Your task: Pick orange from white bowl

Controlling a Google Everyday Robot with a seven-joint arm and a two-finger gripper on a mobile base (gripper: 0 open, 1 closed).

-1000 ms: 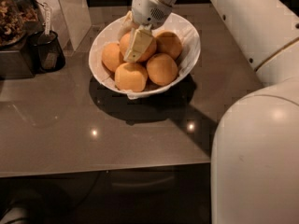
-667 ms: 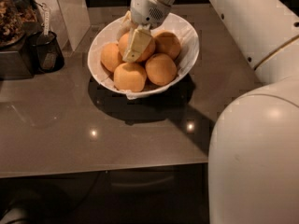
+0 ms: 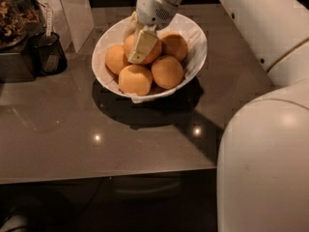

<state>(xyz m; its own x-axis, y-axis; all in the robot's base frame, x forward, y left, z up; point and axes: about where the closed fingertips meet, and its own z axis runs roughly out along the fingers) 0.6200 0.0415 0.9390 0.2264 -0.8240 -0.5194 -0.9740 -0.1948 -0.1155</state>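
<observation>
The white bowl (image 3: 197,33) stands at the back middle of the grey table and holds several oranges. The orange (image 3: 155,51) lies at the bowl's back middle, on top of the others. My gripper (image 3: 138,43) reaches down from above into the bowl and is shut on this orange. One cream finger (image 3: 142,47) lies flat across its front; the other is behind it at the back left. The orange still rests among the other oranges.
Other oranges lie at the left (image 3: 116,58), front (image 3: 135,79), front right (image 3: 167,72) and back right (image 3: 175,44). A dark cup (image 3: 48,54) and a snack container (image 3: 12,18) stand at left. My white arm (image 3: 270,153) fills the right. The table's front edge (image 3: 106,175) is near.
</observation>
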